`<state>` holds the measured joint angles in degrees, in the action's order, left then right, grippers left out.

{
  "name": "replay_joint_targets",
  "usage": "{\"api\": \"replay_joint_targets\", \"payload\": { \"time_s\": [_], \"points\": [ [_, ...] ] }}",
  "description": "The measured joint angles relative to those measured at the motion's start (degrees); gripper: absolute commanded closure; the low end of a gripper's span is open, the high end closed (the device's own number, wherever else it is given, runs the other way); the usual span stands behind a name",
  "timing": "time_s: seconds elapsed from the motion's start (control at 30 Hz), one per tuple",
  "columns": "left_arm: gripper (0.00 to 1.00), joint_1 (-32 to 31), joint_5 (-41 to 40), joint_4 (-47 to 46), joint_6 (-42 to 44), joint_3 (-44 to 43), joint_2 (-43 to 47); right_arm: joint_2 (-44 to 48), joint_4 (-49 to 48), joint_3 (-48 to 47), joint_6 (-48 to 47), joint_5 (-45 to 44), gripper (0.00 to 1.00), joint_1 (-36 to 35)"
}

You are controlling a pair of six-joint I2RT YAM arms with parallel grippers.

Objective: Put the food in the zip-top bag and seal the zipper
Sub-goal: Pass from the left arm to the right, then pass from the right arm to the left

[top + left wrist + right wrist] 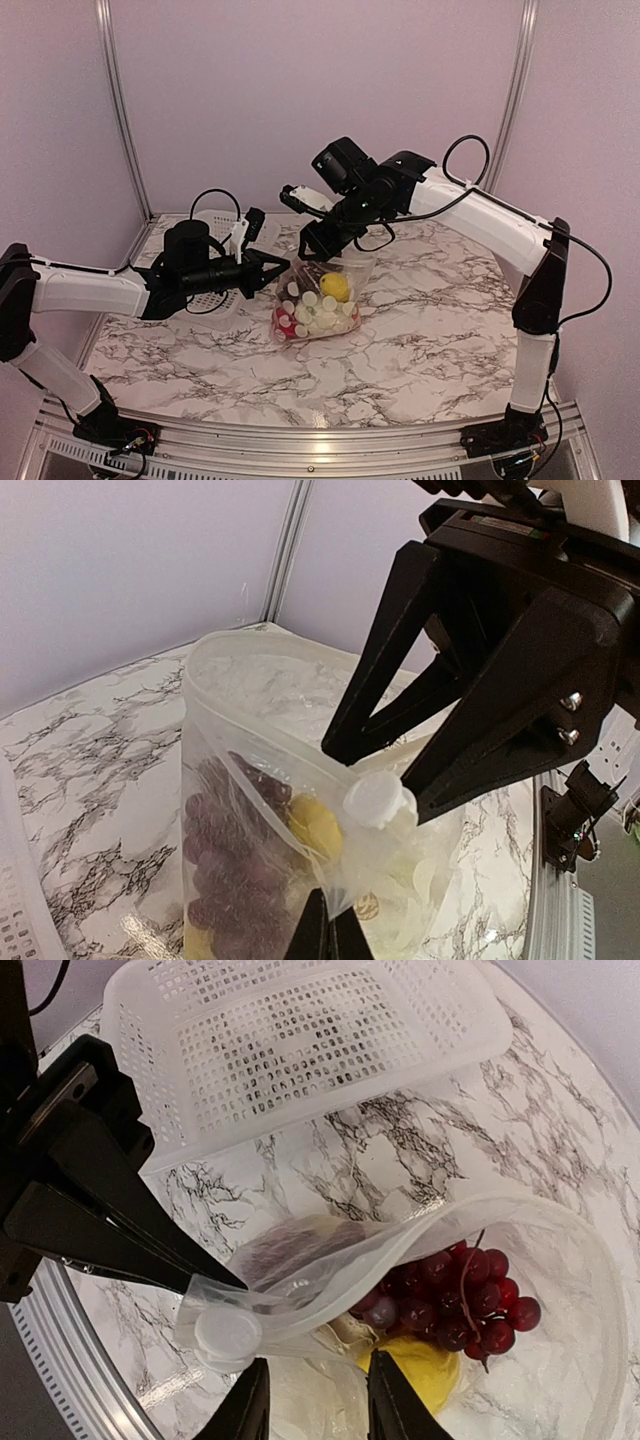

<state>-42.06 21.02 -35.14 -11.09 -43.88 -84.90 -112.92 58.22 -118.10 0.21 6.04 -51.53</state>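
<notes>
The zip-top bag point(316, 308) sits mid-table with grapes point(460, 1290) and a yellow piece point(425, 1370) inside. My left gripper point(322, 935) is clenched on its zipper point(330, 1260) beside the white slider point(228, 1332). My right gripper point(320, 1360) is spread, straddling the open mouth. Beyond lies the white basket point(300, 1050).

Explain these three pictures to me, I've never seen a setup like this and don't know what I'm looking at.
Two robot arms are bolted to a marble table. One picture looks down from above; the other two come from cameras on each wrist. The left gripper is shut on the rim of a clear zip-top bag, holding it upright. The right gripper has its fingers apart, straddling that rim. Inside the bag are dark grapes, a yellow piece and other toy food. A white perforated basket sits nearby on the table.
</notes>
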Motion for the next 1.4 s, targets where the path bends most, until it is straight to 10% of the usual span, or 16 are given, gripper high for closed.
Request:
{"api": "replay_joint_targets", "payload": {
  "time_s": [0.4,0.67,0.83,1.4],
  "points": [
    [1.00,0.0,0.6,0.3,0.0,0.7,0.7,0.3,-0.9,-0.2,-1.4,-1.0,0.48,0.3],
    [0.98,0.0,0.6,0.3,0.0,0.7,0.8,0.6,-2.1,2.9,-2.0,4.1,0.80,0.7],
    [0.72,0.0,1.0,1.0,0.1,0.8,1.6,0.6,-3.1,3.1,-2.4,8.3,0.99,0.7],
    [0.72,0.0,2.3,1.2,1.3,0.4,4.2,4.2,-4.6,7.4,-3.3,13.0,1.00,0.6]
  ]
}}
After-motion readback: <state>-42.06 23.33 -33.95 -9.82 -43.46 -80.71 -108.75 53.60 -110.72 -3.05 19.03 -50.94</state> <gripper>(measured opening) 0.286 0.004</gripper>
